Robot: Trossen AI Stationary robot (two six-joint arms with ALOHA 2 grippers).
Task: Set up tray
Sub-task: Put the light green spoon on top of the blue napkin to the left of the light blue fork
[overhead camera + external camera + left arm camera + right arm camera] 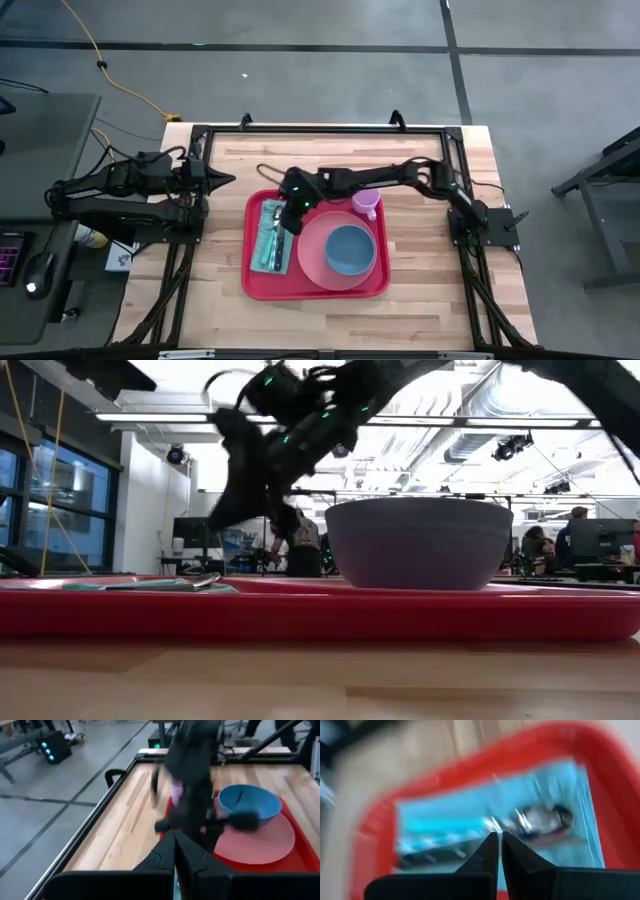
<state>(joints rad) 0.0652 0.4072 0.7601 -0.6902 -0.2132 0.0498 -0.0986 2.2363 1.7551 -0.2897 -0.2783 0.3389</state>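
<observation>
**Empty fingers over the cutlery side of the tray**

The wooden table carries everything, and on it the tray lies flat near the middle, between my two arms. Most of its floor is taken by the pink plate, with the blue bowl standing on that plate. A teal napkin lies along the tray's left side, cutlery resting on top of it. A small pink cup stands at the tray's far edge, just beside the plate.

My right gripper reaches across from the right and hangs over the napkin end, fingers pressed together with nothing between them. Through my right wrist camera I see the napkin and a shiny piece lying on it; the view is smeared, so that piece is probably a spoon bowl, though I would not swear to it. My left gripper waits back at the left edge of the table, fingers almost together and empty.

The risks I see from here: with tips this near the cutlery, a careless descent could nudge the pieces askew or drag the napkin into a bunch. A sideways swing of my forearm could clip the cup, which stands right under my reach, and tip it.
</observation>
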